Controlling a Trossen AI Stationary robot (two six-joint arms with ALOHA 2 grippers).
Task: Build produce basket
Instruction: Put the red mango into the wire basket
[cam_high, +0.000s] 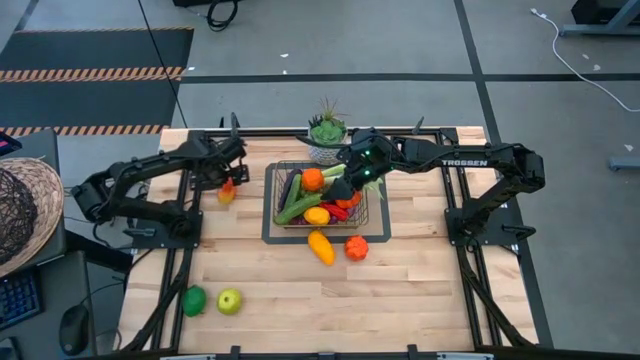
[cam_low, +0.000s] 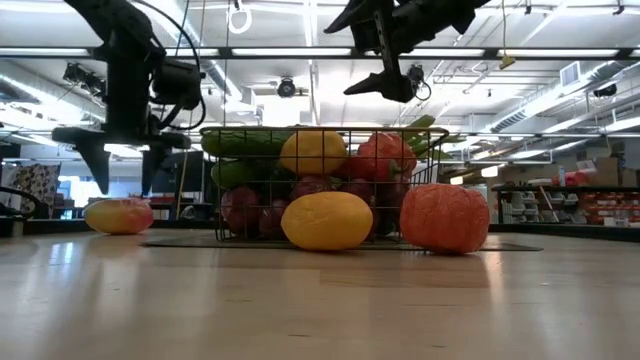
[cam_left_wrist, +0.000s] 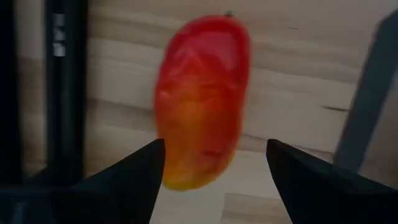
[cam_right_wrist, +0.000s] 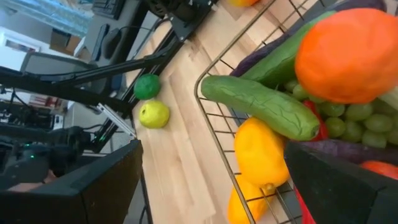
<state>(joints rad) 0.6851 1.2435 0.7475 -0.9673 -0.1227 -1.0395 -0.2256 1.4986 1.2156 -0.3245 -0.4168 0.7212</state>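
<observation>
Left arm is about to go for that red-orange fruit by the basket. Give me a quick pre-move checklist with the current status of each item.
1. Left end effector open: ok, fingers spread.
2. Left end effector lined up with the red-orange fruit: ok, fruit sits between the fingers in the wrist view.
3. Fruit free on the table: ok, it lies alone, left of the basket.
4. Fingers low enough to close: not ok, low view shows them above the fruit.
5. Right end effector out of the way: ok, open over the basket, empty.
6. Room in the basket: cannot tell, it is already heaped.
</observation>
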